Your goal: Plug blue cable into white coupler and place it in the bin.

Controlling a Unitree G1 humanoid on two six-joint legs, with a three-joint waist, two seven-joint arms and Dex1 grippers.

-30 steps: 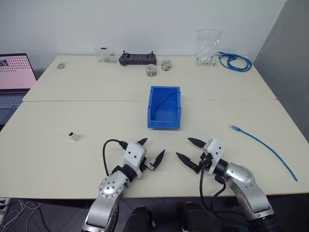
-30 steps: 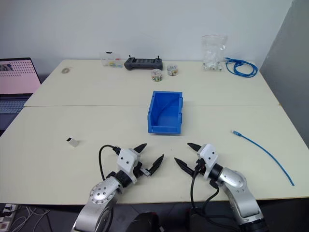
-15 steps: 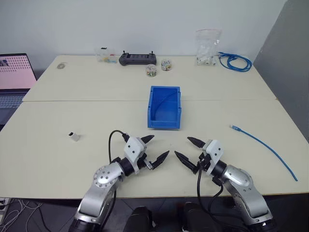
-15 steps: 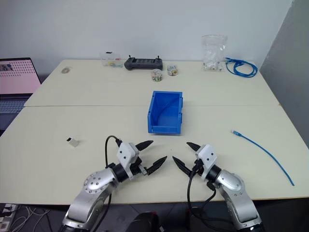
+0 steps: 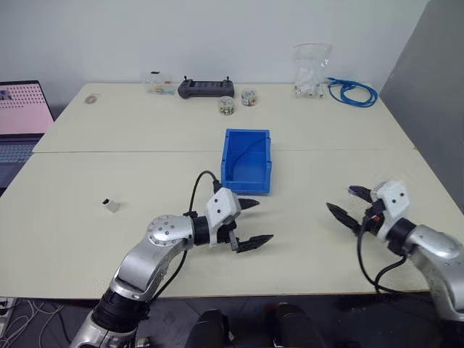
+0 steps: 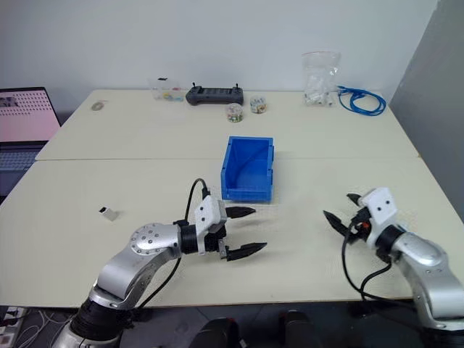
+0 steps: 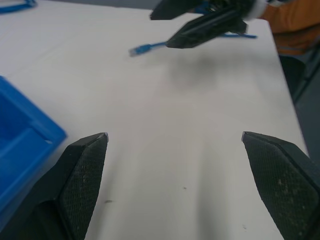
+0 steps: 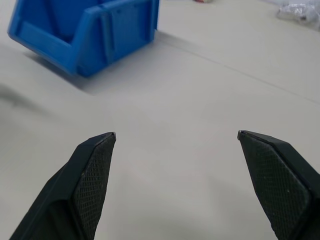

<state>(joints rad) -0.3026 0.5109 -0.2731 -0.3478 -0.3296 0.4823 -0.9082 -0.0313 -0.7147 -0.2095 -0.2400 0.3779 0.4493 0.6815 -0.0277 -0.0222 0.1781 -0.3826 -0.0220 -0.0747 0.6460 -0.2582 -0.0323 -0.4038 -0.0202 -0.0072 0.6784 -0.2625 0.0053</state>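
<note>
bin (image 5: 246,161): bright blue, open top, mid-table, just far of both grippers. A thin pale line curves across its inner wall (can't tell what it is); otherwise nothing visible inside.
clear bag (image 5: 312,70): far right edge of the table, white parts inside.
small jars (image 5: 236,101): two, far centre, beside the black controller (image 5: 206,88); mixed small contents, too small to identify.
clear box (image 5: 158,83): far, left of the controller; contents unreadable.
blue cable (image 7: 150,47): light blue, thin, lying flat on the table at the right, plug end toward the bin. In the head views the right gripper covers most of it.
white coupler (image 5: 111,204): tiny white block with a dark face, alone on the near-left table, well apart from the cable and bin.
cable coil (image 5: 353,92): blue bundle, far right, next to the bag.
left gripper (image 5: 252,223): fingers spread wide, empty, above the table near the bin's front, pointing right.
right gripper (image 5: 349,204): fingers spread, empty, over the cable's plug end (contact not discernible).
laptop (image 5: 22,119): left edge, screen lit.
</note>
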